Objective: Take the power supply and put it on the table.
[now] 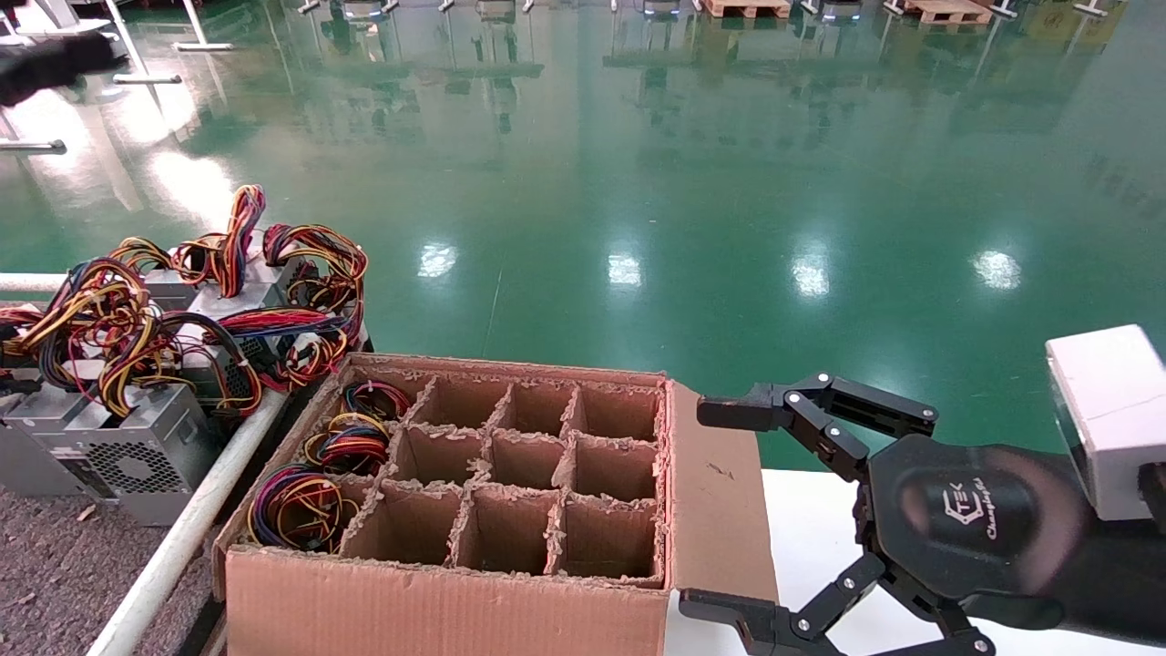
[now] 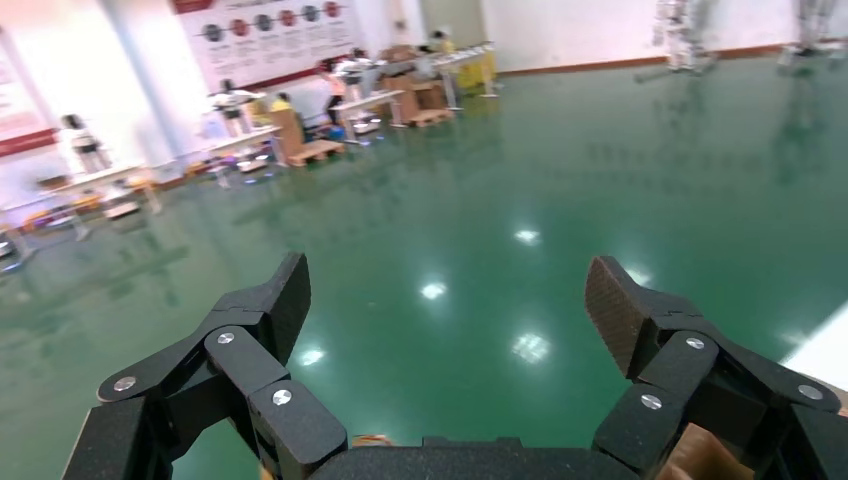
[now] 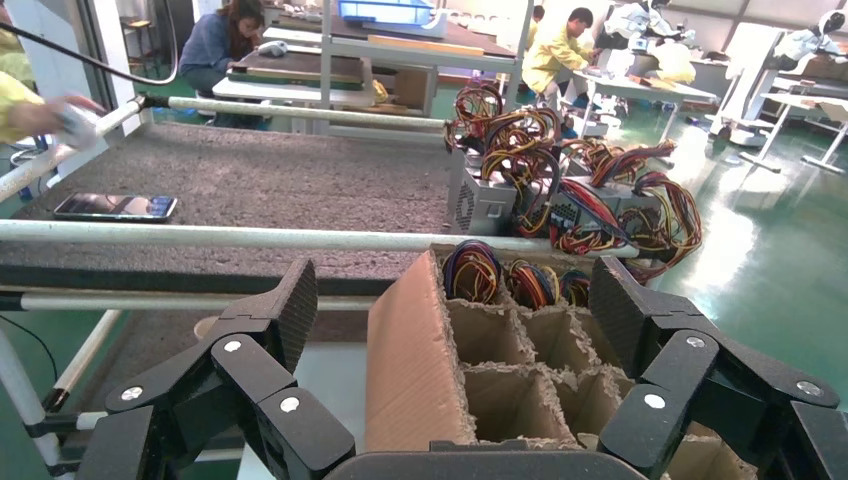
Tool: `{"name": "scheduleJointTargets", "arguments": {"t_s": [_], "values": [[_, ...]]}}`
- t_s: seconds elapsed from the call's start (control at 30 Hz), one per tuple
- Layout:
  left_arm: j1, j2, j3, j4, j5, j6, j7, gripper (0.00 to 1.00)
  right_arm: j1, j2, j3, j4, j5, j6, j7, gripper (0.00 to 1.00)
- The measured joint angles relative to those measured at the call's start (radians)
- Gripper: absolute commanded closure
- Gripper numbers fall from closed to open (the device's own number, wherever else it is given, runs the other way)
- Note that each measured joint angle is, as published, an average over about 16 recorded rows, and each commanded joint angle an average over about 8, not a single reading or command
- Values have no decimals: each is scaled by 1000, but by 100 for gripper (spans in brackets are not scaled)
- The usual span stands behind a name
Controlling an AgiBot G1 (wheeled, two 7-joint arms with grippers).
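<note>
I see three power supplies still standing in the left column of the divided cardboard box (image 1: 510, 474), only their coiled wire bundles showing; I would go for the nearest power supply (image 1: 296, 508). More units sit already on the grey worktop (image 1: 55, 565) beyond the white rail (image 1: 182, 538). My right pincer (image 1: 715, 510) hangs spread wide just beside the box's right flap, holding nothing. My left pincer (image 2: 445, 310) is also spread, facing only the green floor. I judge the unit heavy and rigid, its metal slick; the wires are floppy, so I'd grip the casing, not the loom.
</note>
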Motion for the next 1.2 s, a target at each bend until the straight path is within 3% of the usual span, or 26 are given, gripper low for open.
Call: {"name": "scheduleJointTargets", "arguments": {"t_s": [1.2], "values": [[665,5,-125,-744,-321,123,-87,0,0,0,0,0,0,0,0,0]]}}
